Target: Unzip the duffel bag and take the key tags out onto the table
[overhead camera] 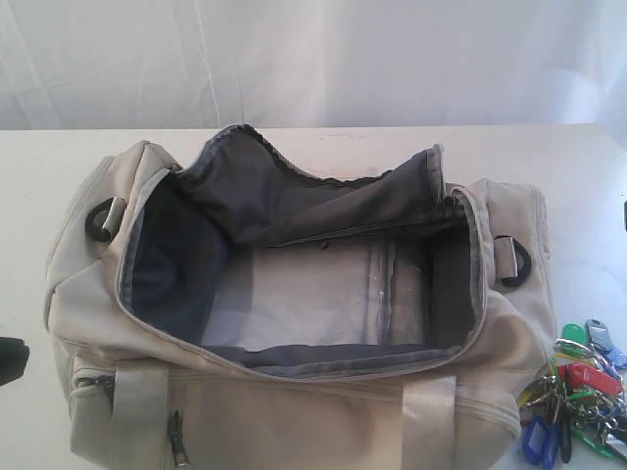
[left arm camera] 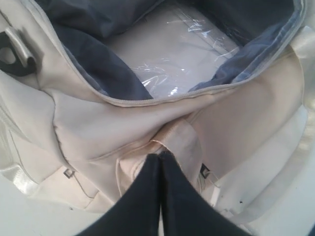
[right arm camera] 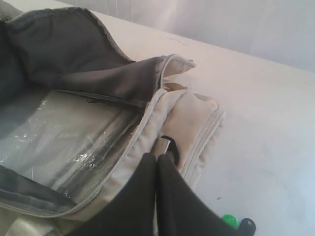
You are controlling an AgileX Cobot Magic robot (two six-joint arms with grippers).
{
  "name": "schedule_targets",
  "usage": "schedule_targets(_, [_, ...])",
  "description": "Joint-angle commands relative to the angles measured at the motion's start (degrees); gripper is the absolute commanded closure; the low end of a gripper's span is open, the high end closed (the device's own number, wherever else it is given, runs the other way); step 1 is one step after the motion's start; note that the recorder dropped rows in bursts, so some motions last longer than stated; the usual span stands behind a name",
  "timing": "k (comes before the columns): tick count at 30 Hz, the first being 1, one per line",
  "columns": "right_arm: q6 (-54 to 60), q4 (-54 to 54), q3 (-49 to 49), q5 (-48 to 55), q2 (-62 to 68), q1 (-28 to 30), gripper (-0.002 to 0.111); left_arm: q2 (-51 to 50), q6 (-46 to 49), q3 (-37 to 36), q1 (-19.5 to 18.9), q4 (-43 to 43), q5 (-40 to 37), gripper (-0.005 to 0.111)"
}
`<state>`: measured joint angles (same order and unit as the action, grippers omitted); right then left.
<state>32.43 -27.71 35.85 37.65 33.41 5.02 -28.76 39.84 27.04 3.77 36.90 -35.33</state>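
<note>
White table (overhead camera: 578,176) all round. Up front the key tags (overhead camera: 580,399) lie on it, just beside the bag (overhead camera: 294,416), at its right end. Bag's unzipped, flap (overhead camera: 294,196) folded back, grey lining (overhead camera: 167,264) and clear plastic (overhead camera: 304,294) showing. 2 grippers, both pinched shut on nothing: left gripper (left arm camera: 160,157) at a strap (left arm camera: 181,140), right gripper (right arm camera: 158,155) by a D-ring (right arm camera: 165,143).

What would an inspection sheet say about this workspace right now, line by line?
Surface: white table, plain.
Job's things: duffel bag unzipped, gaping, no tags seen inside; key tags lying on the table beside its end.
Clutter: nothing seen.
Grippers: left claw shut, by the bag's front strap; right claw shut, to the right of the bag's end.
Cables: nothing seen.
Surroundings: white curtain behind the table.
</note>
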Motion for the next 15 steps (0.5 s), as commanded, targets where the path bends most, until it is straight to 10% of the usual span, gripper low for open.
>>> schedule_targets(1, [1.7, -1.9, -0.6, -2.4, -1.2, 0.0, 0.108, 0.1, 0.3, -0.3, -0.2, 1.2, 2.9, 0.107])
schedule_targets(15, [1.2, -3.4, -0.6, -4.3, -1.2, 0.0, 0.108, 0.1, 0.3, -0.3, -0.2, 1.2, 4.0, 0.107])
